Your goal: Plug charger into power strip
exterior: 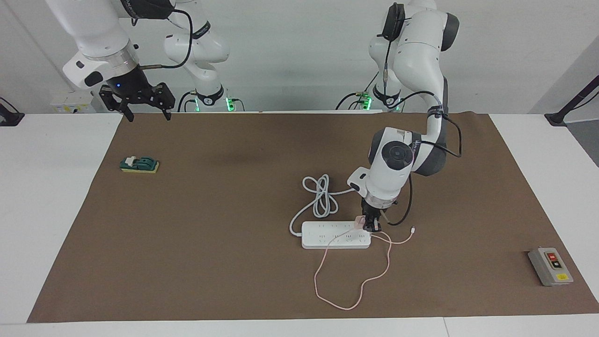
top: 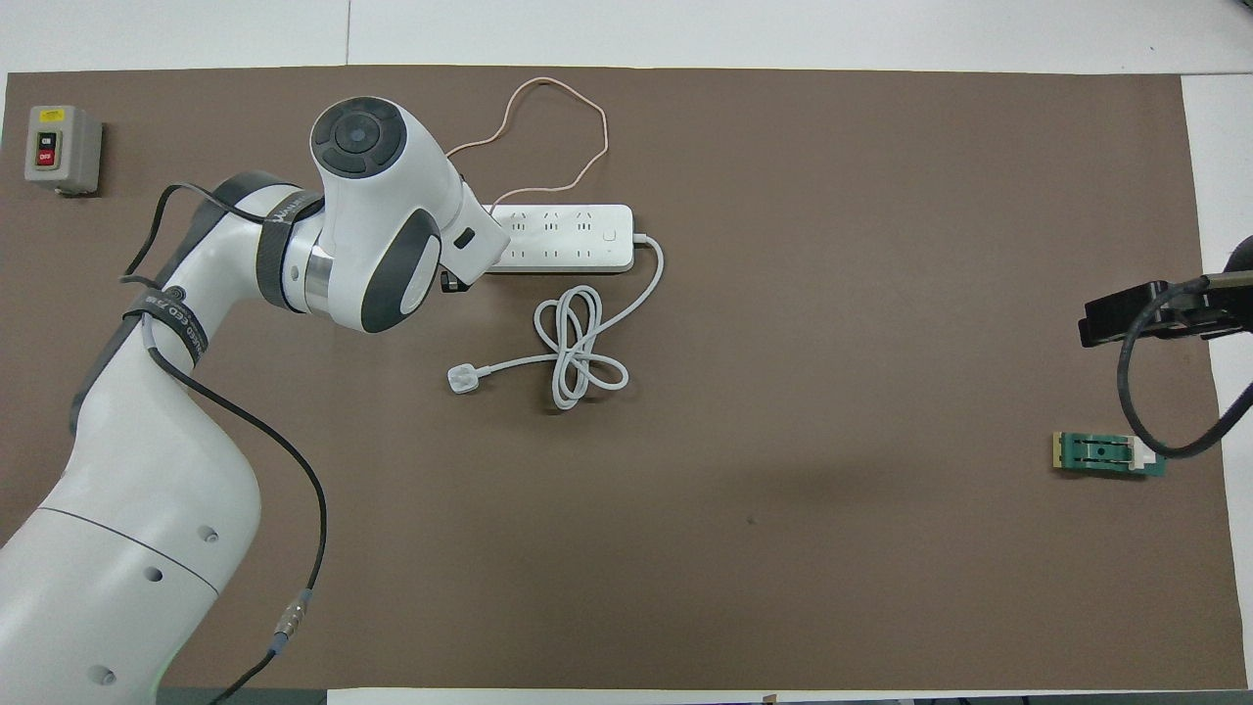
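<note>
The white power strip (exterior: 327, 235) lies flat on the brown mat; it also shows in the overhead view (top: 563, 238). My left gripper (exterior: 369, 226) points straight down at the strip's end toward the left arm. It is shut on the pale-pink charger (exterior: 359, 221), which is at the strip's top face, on the row nearer the robots. I cannot tell whether its pins are in a socket. The charger's thin pink cable (exterior: 346, 285) loops over the mat (top: 548, 127), ending in a small white connector (exterior: 412, 229). In the overhead view the left arm hides the charger and gripper. My right gripper (exterior: 147, 114) waits open, raised at the right arm's end of the mat.
The strip's thick white cord (exterior: 322, 196) lies coiled beside it, nearer the robots, ending in a white three-pin plug (top: 460, 379). A grey button box (exterior: 550, 266) sits toward the left arm's end. A green and yellow block (exterior: 139, 164) lies toward the right arm's end.
</note>
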### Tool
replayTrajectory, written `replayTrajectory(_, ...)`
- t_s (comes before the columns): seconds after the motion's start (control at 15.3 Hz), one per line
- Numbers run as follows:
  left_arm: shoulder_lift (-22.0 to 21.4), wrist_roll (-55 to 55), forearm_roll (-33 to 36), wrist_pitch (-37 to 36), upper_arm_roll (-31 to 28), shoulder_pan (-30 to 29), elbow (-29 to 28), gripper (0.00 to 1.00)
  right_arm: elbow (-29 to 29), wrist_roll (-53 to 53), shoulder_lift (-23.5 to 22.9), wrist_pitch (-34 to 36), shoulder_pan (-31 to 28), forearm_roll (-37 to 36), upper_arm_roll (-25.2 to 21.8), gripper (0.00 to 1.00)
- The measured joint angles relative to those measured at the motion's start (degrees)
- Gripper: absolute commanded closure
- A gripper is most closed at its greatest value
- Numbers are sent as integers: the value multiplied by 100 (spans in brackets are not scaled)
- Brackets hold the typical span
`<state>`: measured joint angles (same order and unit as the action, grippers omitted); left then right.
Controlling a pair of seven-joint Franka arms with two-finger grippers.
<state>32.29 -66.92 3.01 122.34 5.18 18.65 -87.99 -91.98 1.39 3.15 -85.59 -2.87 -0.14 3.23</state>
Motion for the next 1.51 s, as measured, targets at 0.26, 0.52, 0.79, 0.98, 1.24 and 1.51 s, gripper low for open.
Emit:
replayTrajectory(0.26, 1, 93, -1, -7, 1, -3, 2, 0, 0, 0, 0, 0, 0, 0, 0, 0)
replayTrajectory(0.52, 153, 163, -2, -34, 1, -30, 6, 0, 0, 0, 0, 0, 0, 0, 0, 0)
replayTrajectory(0.79, 100, 175, -3, -140, 5, -76, 144, 0, 0, 0, 0, 0, 3, 0, 1, 0)
replayTrajectory(0.98, -150, 190, -68, -170, 18, -174, 249, 0, 0, 0, 0, 0, 14, 0, 3, 0)
replayTrajectory(1.24, -723, 224, -343, -357, 18, -432, 264, 0, 0, 0, 0, 0, 21, 0, 4, 0)
replayTrajectory(1.51, -1350, 455, -780, -1013, 1, -647, 274, 0, 0, 0, 0, 0, 21, 0, 5, 0)
